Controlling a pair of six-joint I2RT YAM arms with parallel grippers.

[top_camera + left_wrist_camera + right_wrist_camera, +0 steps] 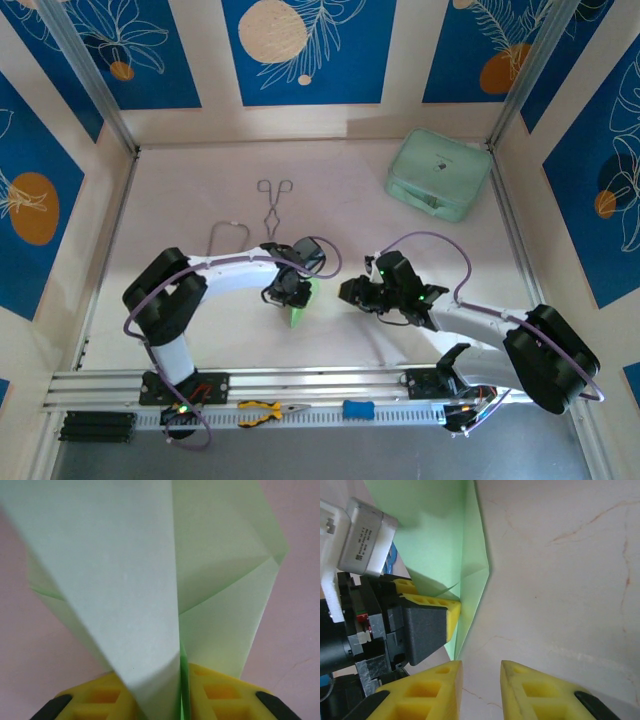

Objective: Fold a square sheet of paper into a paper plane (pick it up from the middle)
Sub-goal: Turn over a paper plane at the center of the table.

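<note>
The paper plane (298, 312), a folded light-green sheet with a pointed end, stands on edge at the table's middle. My left gripper (290, 292) is opening around it. In the left wrist view its centre ridge sits in the narrow slot of the left gripper (182, 695), and the wings of the paper plane (125, 580) fan out over the yellow fingers (220, 690). My right gripper (352, 292) hovers just to the right, apart from it. In the right wrist view the right gripper (481, 667) is open and empty over bare table, and the paper plane (440, 535) ends just above its left fingertip.
A mint-green case (440, 175) lies at the back right. Metal tongs (274, 205) lie behind the left arm, with a wire loop (228, 235) beside them. Pliers (268, 411) and a blue tool (358, 409) rest on the front rail.
</note>
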